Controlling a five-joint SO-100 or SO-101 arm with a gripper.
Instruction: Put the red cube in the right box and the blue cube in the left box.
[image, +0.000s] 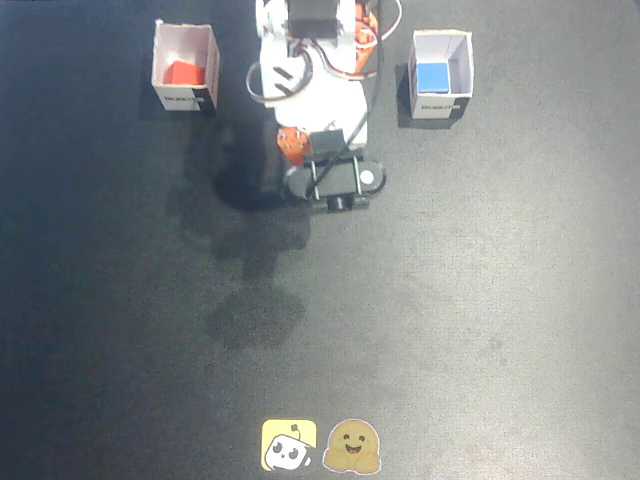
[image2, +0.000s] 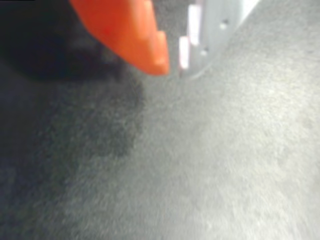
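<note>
In the fixed view the red cube (image: 183, 73) lies inside the white open-top box (image: 186, 100) at the upper left of the picture. The blue cube (image: 432, 77) lies inside the matching white box (image: 440, 106) at the upper right. The arm is folded back at the top middle, between the two boxes, with my gripper (image: 292, 150) low over the dark mat. In the wrist view my gripper (image2: 174, 62) shows an orange finger (image2: 130, 35) and a white finger (image2: 210, 30) with tips nearly together and nothing between them. Neither cube nor box appears there.
The arm's white base (image: 310, 60) with its cables stands at the top centre. Two stickers (image: 320, 446) lie at the bottom edge of the dark mat (image: 480, 300). The arm's shadow falls left and below it.
</note>
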